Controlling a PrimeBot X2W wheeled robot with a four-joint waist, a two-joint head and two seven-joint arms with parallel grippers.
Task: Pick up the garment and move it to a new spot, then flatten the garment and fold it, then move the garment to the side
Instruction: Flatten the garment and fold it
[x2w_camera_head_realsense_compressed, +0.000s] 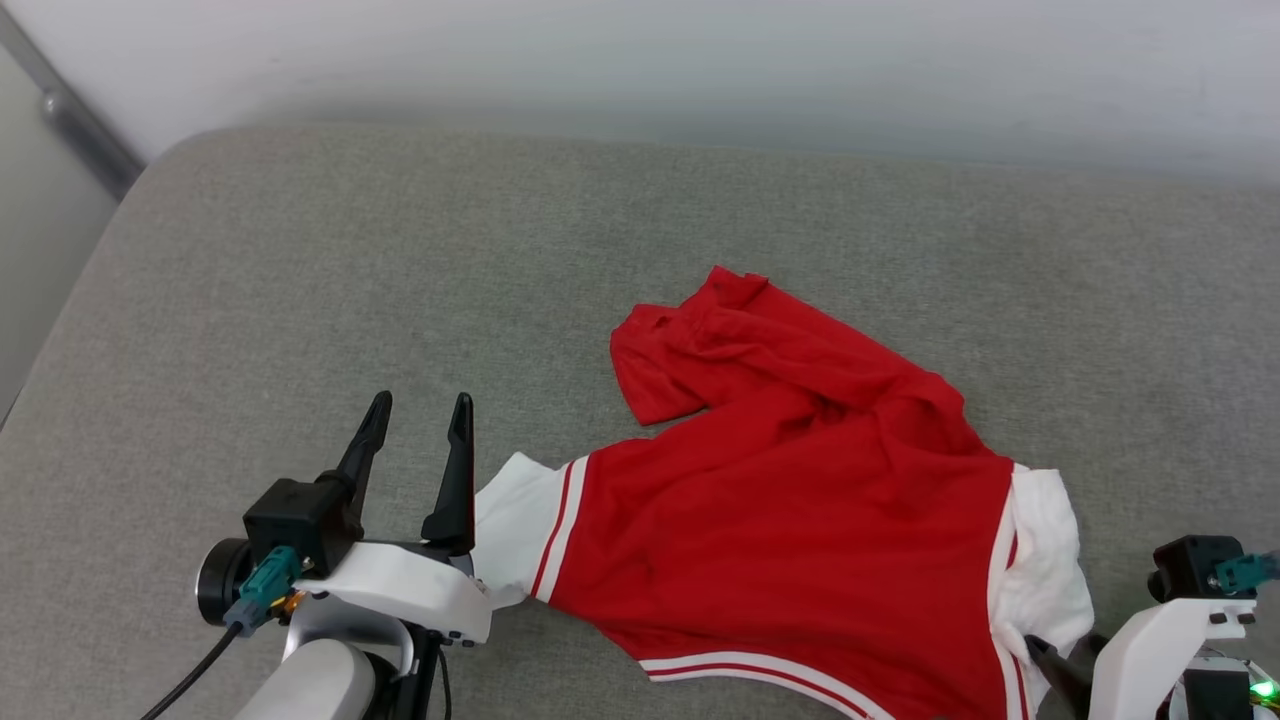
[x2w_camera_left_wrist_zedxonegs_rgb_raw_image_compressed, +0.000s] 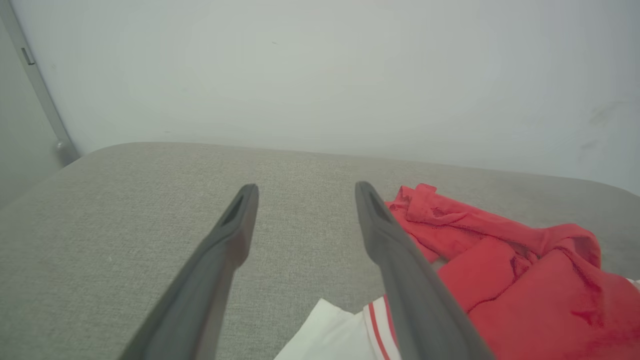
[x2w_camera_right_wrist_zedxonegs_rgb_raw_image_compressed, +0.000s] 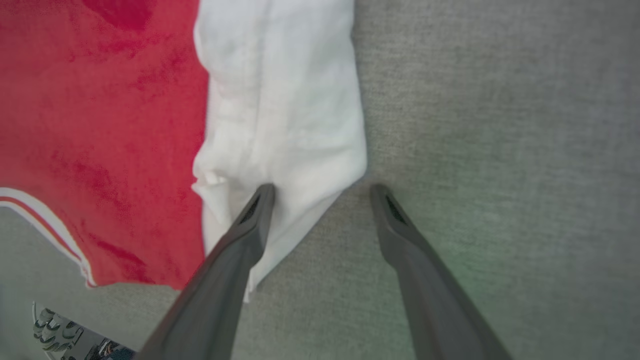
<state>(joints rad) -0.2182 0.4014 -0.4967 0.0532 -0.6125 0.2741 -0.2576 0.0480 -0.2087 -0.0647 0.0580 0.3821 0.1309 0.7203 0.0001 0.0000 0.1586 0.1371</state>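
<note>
Garment (x2w_camera_head_realsense_compressed: 800, 520): one; left tool (x2w_camera_head_realsense_compressed: 421, 402), right tool (x2w_camera_right_wrist_zedxonegs_rgb_raw_image_compressed: 324, 189), both spread

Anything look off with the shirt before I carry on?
The shirt is not lying flat. Its far red part is bunched and folded over itself, and the white sleeve on the robot's right is crumpled. Nothing looks torn.

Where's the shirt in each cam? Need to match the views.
Head: shirt runs from the centre to the lower right, crumpled.
Left wrist: shirt in the lower right corner.
Right wrist: red body at upper left, white sleeve at top centre.
Shared landmark: the grey cushion under the shirt, also in the left wrist and right wrist views.
</note>
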